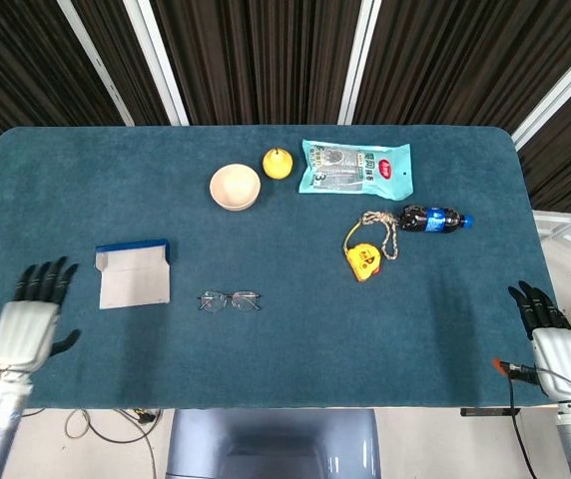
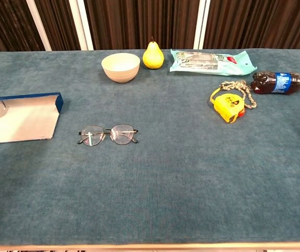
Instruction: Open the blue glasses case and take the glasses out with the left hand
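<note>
Where the teal table (image 1: pixel 266 369) meets its near edge, the left hand (image 1: pixel 28 317) at the left corner and the right hand (image 1: pixel 549 337) at the right corner hover released, fingers spread, grasping nothing. The snack bag (image 1: pixel 355 169) sits near the far edge. The blue glasses case (image 1: pixel 133 273) lies open, flap flat. The glasses (image 1: pixel 230 300) rest just beside it, bare cloth around them.

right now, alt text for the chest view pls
Thin wire-framed glasses lie on a teal cloth table, right of an open blue glasses case. Behind: cream bowl, yellow pear, teal snack packet, dark cola bottle, yellow tape measure. No hands visible.
</note>
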`<act>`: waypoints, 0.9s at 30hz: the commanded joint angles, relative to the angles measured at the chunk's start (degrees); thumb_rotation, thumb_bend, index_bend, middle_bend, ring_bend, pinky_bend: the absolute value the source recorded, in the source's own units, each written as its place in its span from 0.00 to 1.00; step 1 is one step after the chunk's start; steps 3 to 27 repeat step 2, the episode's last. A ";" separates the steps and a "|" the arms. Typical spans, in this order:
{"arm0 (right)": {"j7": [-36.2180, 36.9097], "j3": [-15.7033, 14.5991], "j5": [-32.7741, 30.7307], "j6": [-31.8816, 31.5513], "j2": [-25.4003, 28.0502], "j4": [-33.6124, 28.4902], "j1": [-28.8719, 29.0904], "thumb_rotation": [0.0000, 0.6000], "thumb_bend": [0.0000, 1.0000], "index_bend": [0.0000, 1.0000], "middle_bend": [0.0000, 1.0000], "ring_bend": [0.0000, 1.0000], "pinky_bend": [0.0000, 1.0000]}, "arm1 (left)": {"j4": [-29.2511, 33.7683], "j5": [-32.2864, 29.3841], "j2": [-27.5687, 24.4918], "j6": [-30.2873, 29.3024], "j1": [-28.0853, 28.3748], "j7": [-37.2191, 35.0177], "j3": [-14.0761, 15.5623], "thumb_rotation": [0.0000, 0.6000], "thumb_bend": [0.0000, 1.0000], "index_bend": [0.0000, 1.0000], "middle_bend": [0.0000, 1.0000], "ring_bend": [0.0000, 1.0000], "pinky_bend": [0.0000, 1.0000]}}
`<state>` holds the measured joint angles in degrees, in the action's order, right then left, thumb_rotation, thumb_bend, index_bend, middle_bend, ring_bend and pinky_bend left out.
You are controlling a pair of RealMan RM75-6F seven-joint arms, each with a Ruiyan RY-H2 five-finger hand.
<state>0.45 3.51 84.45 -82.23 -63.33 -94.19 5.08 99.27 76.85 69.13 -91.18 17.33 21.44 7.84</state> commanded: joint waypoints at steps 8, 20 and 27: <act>-0.25 0.06 -0.09 -0.04 -0.14 0.01 0.02 1.00 0.16 0.00 0.00 0.00 0.20 | -4.00 1.09 -0.41 -1.45 -3.39 -3.72 0.55 1.00 0.14 0.00 0.00 0.00 0.05; -0.25 0.06 -0.09 -0.04 -0.14 0.01 0.02 1.00 0.16 0.00 0.00 0.00 0.20 | -4.00 1.09 -0.41 -1.45 -3.39 -3.72 0.55 1.00 0.14 0.00 0.00 0.00 0.05; -0.25 0.06 -0.09 -0.04 -0.14 0.01 0.02 1.00 0.16 0.00 0.00 0.00 0.20 | -4.00 1.09 -0.41 -1.45 -3.39 -3.72 0.55 1.00 0.14 0.00 0.00 0.00 0.05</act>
